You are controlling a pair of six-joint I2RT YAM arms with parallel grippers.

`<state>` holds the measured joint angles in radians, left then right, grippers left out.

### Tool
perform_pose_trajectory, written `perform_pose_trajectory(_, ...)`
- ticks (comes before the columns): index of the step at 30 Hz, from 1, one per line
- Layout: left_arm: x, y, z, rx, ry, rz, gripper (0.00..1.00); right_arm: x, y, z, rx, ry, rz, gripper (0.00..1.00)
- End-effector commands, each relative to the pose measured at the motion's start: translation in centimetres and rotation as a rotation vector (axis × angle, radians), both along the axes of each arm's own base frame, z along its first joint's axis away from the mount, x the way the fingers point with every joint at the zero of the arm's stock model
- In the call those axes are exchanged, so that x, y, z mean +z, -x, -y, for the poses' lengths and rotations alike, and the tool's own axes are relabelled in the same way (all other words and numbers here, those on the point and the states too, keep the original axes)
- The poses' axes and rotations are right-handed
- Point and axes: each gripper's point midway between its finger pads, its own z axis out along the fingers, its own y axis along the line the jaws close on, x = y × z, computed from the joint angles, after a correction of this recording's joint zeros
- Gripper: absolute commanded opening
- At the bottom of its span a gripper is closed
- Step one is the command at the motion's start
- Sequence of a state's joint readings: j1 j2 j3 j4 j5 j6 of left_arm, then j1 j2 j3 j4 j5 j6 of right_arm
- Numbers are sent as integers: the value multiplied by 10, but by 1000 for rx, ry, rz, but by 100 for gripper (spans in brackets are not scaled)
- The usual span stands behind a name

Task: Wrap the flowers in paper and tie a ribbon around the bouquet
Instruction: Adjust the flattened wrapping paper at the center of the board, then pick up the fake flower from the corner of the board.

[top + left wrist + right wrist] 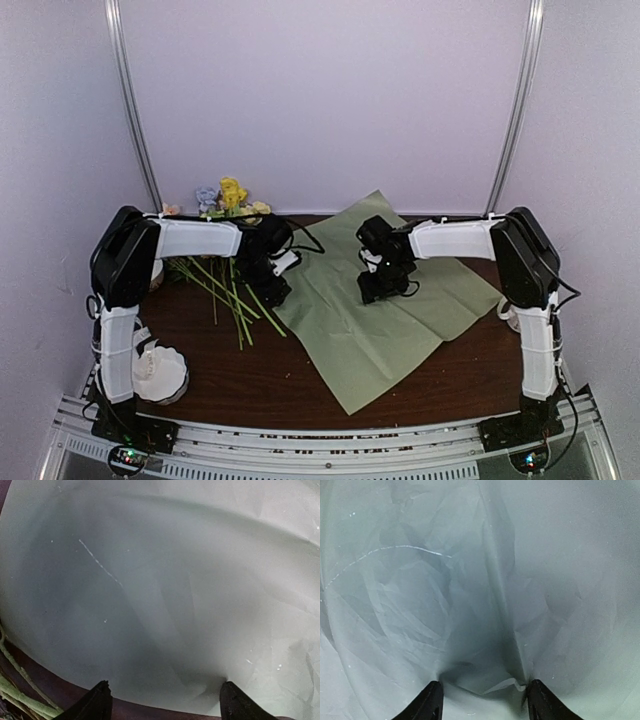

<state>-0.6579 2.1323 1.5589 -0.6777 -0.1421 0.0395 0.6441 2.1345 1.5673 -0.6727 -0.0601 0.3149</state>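
Top external shows flowers point(232, 195); right wrist shows paper point(470, 580), fingers point(430, 702).

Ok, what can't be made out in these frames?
Top view: the left arm covers the flowers mid-stem; blossoms too small to count.
Top view: the white bowl sits partly behind that arm; contents unclear.
Top view: a white object behind the right arm, unidentifiable.
Both wrist views: the bottom edge cuts off the jaws, so contact with the green paper is unsure.

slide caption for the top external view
Left end effector and right end effector on a green paper sheet, flowers beside it
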Motion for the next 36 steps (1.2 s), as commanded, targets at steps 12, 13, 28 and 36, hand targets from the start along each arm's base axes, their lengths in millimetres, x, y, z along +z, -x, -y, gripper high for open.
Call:
perform_pose_trajectory(12,105,-17,-4,86,297,106,80,103,0,18,-2,-8,174,60)
perform_pose_trajectory(13,111,-26,-14,129,340,111,77,113,1,19,-8,-27,196,60)
perform_pose_trajectory(28,71,-92,-98,665,557,64,32,122,17,14,-64,-139,234,56)
perform_pose_trajectory(36,39,-92,-102,687,503,25,33,116,20,13,-66,-139,226,56)
